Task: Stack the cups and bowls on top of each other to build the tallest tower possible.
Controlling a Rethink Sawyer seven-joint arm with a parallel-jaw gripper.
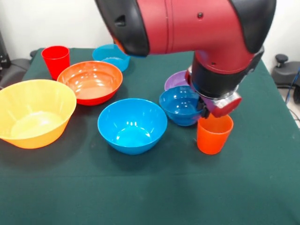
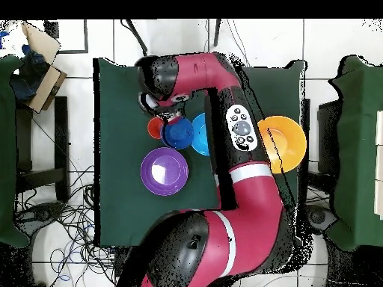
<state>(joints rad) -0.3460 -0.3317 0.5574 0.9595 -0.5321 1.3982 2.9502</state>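
Note:
My gripper (image 1: 214, 111) hangs right beside the orange cup (image 1: 213, 135), which stands upright on the green table; it grips the rim of the small blue bowl. In the overhead view the gripper (image 2: 161, 116) is at the rim of the small blue bowl. Beside the cup is the small blue bowl (image 1: 180, 105) (image 2: 178, 133), with the wide purple bowl (image 1: 174, 80) (image 2: 164, 170) behind it. The medium blue bowl (image 1: 132, 125), orange-red bowl (image 1: 91, 82), yellow-orange bowl (image 1: 33, 112), teal bowl (image 1: 111, 56) and red cup (image 1: 55, 60) stand apart. The purple cup and small orange bowl are out of view.
The arm (image 2: 243, 142) crosses the table in the overhead view and hides part of the medium blue bowl (image 2: 198, 134) and the yellow-orange bowl (image 2: 284, 142). The green table (image 1: 150, 197) runs toward the front edge. Chairs stand at both sides.

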